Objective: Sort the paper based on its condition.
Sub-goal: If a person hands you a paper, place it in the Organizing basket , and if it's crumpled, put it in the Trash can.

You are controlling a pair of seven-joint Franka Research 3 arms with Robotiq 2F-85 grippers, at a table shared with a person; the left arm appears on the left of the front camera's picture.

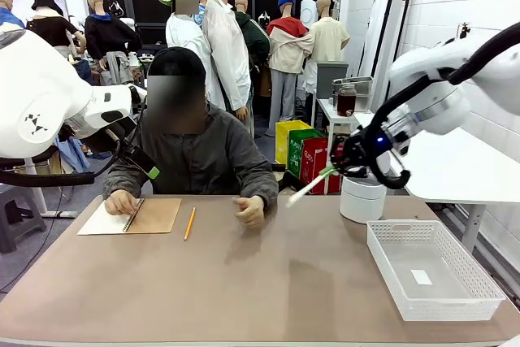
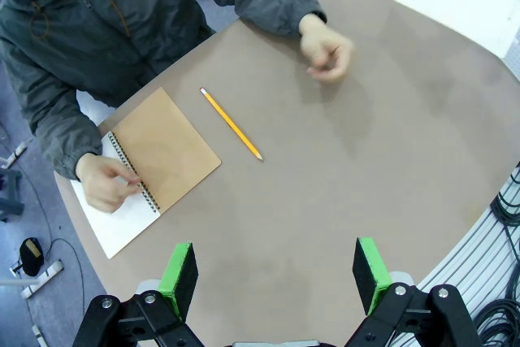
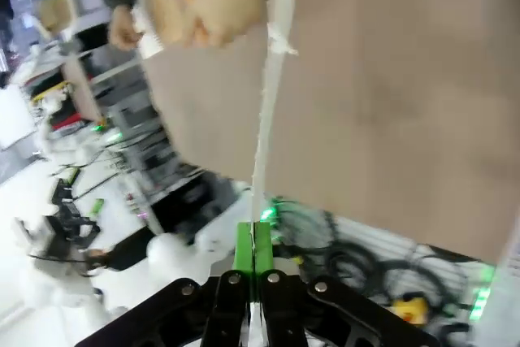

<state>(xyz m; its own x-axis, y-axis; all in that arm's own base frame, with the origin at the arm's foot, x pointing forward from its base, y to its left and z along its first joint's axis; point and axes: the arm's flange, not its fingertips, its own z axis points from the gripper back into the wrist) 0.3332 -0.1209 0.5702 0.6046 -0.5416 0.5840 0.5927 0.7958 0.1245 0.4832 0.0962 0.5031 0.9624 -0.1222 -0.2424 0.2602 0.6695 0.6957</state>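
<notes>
Your right gripper has its pads pinched fully together on one edge of the paper, and in the right wrist view the sheet runs edge-on away from the fingers, held up in the air between the person's resting hand and the white cylindrical bin. The grip is only on a thin margin, so I'd expect a fast swing to flap the sheet, peel it out of the pads or tear it; the edge already looks ragged in the wrist view. The sheet also hangs close to that hand, so watch for a brush. The white basket sits well to the right; picking the wrong container is your sorting risk, and the blurry wrist view won't help you judge condition. Your left gripper is wide open, empty, high above the table, clear of the notebook and pencil.
</notes>
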